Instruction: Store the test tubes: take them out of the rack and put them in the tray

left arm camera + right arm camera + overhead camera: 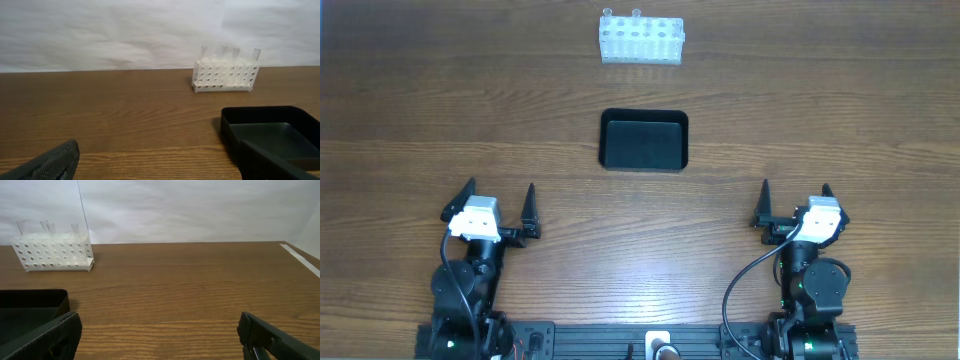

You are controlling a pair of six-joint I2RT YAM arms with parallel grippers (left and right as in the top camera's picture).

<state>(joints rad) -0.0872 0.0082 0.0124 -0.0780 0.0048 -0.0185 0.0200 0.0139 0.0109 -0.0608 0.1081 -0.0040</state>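
While your left gripper (500, 192) and right gripper (795, 192) are sitting wide open, you are well clear of the rack (640, 42) and its test tubes (608, 15).

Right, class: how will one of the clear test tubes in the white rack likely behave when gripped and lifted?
The test tubes look thin, clear and smooth: probably light, slippery and crackable under a hard squeeze. Standing upright in the rack, one should likely slide straight up. Being round, it may roll once laid in the tray.
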